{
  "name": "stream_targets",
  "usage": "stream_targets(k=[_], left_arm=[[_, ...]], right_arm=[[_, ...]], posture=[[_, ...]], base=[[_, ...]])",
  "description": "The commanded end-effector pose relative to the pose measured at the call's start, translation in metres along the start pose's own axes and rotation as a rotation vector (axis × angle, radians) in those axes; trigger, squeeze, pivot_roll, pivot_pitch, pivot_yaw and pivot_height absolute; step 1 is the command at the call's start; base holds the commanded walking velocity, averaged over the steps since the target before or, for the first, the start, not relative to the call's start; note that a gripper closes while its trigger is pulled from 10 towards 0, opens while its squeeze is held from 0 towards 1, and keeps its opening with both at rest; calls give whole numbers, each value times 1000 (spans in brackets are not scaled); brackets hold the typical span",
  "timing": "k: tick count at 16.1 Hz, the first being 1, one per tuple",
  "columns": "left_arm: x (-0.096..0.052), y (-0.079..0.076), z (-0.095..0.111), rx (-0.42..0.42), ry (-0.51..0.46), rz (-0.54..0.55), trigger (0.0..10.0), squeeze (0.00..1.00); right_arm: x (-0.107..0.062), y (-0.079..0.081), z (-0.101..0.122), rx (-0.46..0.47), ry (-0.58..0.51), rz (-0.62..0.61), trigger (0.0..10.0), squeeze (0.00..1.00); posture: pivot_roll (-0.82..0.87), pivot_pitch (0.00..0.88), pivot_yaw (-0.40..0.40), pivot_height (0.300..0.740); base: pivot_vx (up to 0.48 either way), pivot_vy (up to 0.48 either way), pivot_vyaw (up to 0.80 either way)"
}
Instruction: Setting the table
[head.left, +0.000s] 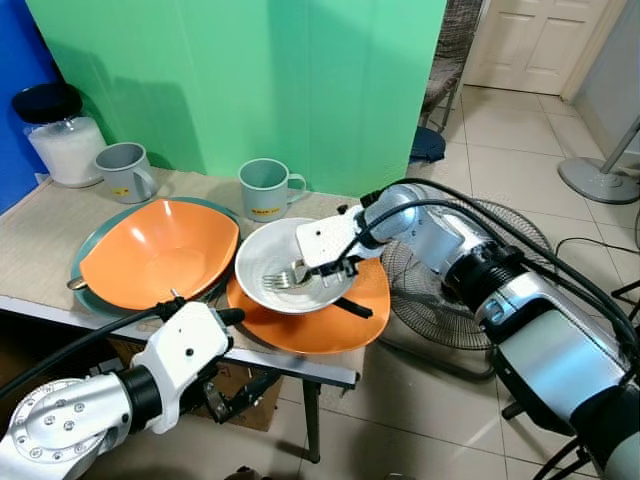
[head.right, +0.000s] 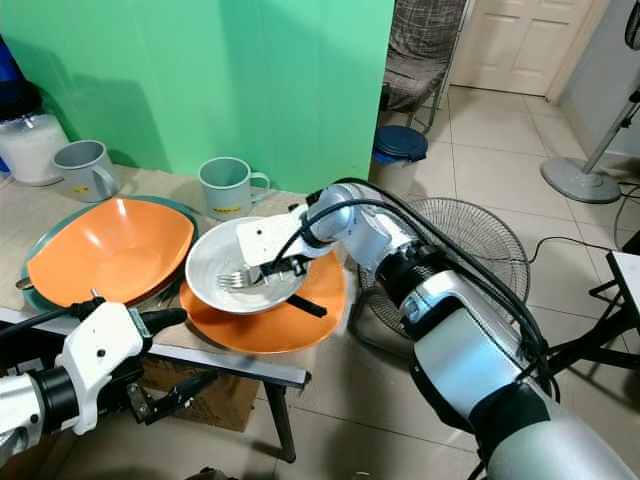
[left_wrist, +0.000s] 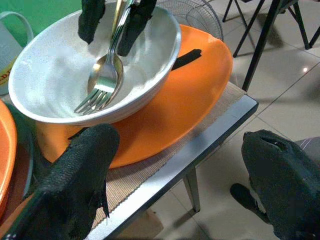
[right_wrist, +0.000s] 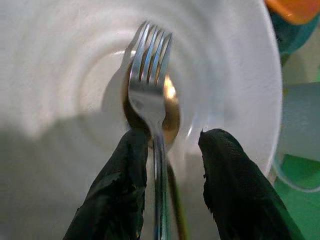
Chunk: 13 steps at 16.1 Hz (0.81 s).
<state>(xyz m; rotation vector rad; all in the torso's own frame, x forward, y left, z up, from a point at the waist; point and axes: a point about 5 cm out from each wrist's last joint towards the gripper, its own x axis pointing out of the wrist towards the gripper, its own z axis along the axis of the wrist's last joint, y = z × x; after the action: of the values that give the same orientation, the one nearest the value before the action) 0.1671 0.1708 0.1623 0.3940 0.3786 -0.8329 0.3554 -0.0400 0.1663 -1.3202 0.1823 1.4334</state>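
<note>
right gripper fingers around fork handle, not clamped | fork in white bowl, table's right edge | thin, stiff, slippery: grip mid-handle | left gripper open

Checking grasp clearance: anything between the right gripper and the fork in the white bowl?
Nothing visible. The right gripper is inside the white bowl, its fingers either side of the fork handle. A spoon lies under the fork.

Table w/ beige woven mat top in front of me carries a flat orange plate, teal plate, two grey mugs & a black-lidded glass jar.
</note>
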Motion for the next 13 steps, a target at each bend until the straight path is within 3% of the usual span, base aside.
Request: stream_targets(k=[1, 3, 5, 7, 8, 10, 13], left_arm=[[-1, 1, 0, 8, 3, -6, 10000, 0], [-1, 1, 0, 10, 6, -11, 10000, 0], [-1, 2, 0, 11, 7, -13, 10000, 0], [-1, 2, 0, 12, 7, -15, 10000, 0], [-1, 2, -1, 13, 8, -16, 10000, 0], [-1, 2, -1, 14, 10, -19, 10000, 0], [-1, 1, -1, 15, 10, -21, 10000, 0]], right_arm=[[-2, 0, -3, -17, 25, 23, 8510, 0], [-4, 2, -4, -28, 29, 52, 10000, 0], [-6, 1, -3, -31, 26, 64, 9647, 0], [-5, 2, -3, -30, 34, 68, 4314, 0], [-4, 3, -4, -31, 36, 70, 2471, 0], [-3, 4, -3, -30, 33, 74, 314, 0], [-3, 3, -2, -30, 29, 67, 0, 0]], posture=[[-39, 0, 14, 740], [-39, 0, 17, 740], [-42, 0, 17, 740], [-42, 0, 18, 740], [-43, 0, 20, 740], [-43, 0, 19, 740], [-44, 0, 19, 740]], base=[[0, 0, 0], [0, 0, 0], [0, 0, 0], [0, 0, 0], [0, 0, 0], [0, 0, 0], [0, 0, 0]])
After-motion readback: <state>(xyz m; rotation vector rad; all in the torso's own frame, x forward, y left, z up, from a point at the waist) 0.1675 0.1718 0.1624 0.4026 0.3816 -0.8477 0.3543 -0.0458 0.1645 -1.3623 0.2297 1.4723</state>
